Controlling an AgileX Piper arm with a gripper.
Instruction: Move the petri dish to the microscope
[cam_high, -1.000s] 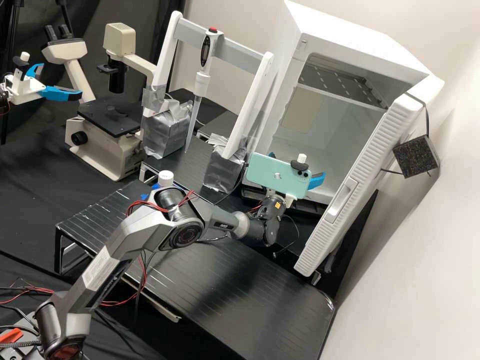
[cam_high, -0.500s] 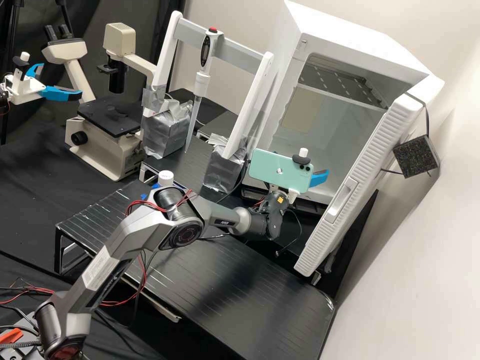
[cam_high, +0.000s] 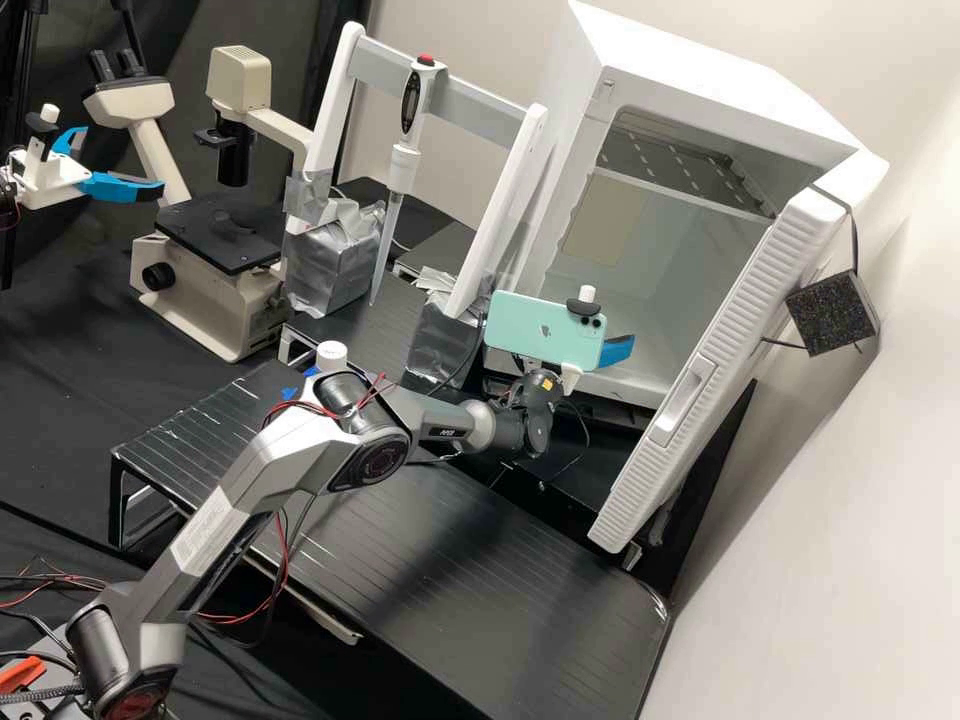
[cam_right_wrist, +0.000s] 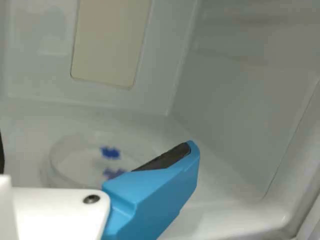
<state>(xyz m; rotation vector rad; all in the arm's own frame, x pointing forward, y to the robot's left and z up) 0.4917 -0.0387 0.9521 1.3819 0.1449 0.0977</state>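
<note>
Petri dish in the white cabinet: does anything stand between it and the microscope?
Yes. Between the petri dish and the microscope come the cabinet's side wall, then the white stand with its upright pipette and silver-taped feet.

Upright pipette (cam_high: 410, 100), white frame (cam_high: 498, 205), apparently a white-capped bottle (cam_high: 331, 354)

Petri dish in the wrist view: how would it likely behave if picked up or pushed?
The petri dish looks clear and thin-walled, so probably light, stiff and crackable. Lying flat on the smooth-looking cabinet floor, it would likely slide rather than tip.
</note>
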